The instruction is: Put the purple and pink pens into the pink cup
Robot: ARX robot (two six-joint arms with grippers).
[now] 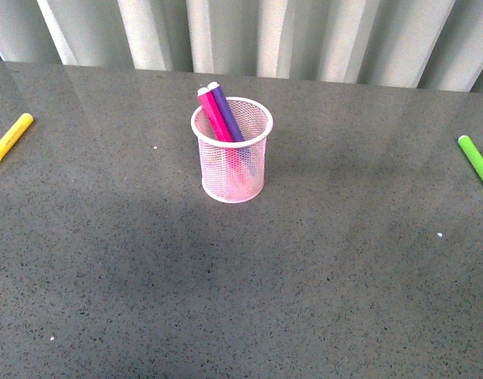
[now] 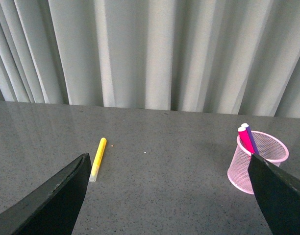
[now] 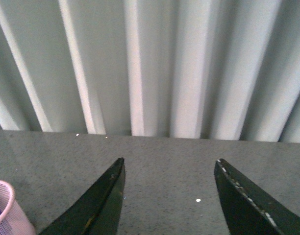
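Pens done: purple pen (image 1: 226, 114) and pink pen (image 1: 215, 118) lean inside pink cup (image 1: 232, 162) mid-table; light, rigid, slick plastic, grip mid-barrel; left gripper (image 2: 167, 193) and right gripper (image 3: 169, 196) spread wide, empty.

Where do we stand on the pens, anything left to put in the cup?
Looks done: the pink pen and purple pen both stand leaning inside the cup, caps above the rim. Nothing is in hand: the left end effector and right end effector are open and empty. The yellow marker and green marker lie on the table, outside the job.
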